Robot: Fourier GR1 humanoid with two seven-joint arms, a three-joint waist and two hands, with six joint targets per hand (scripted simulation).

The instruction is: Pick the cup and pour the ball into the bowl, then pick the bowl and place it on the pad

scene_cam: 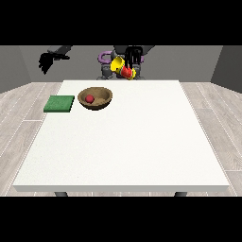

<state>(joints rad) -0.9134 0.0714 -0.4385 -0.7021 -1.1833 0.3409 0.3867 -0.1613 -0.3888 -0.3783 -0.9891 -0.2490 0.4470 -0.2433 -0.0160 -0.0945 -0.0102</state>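
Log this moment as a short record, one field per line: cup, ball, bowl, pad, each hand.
cup: yellow cup, tipped on its side in the air, mouth toward the view's left
ball: red ball lying in the bowl
bowl: wooden bowl on the white table, right of the pad
pad: green pad, nothing on it
hand at view's right: curled round the cup
hand at view's left: raised, holding nothing

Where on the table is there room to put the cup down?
The whole near half of the table and its right side are bare. It is crowded only at the far left, where the bowl sits beside the green pad.
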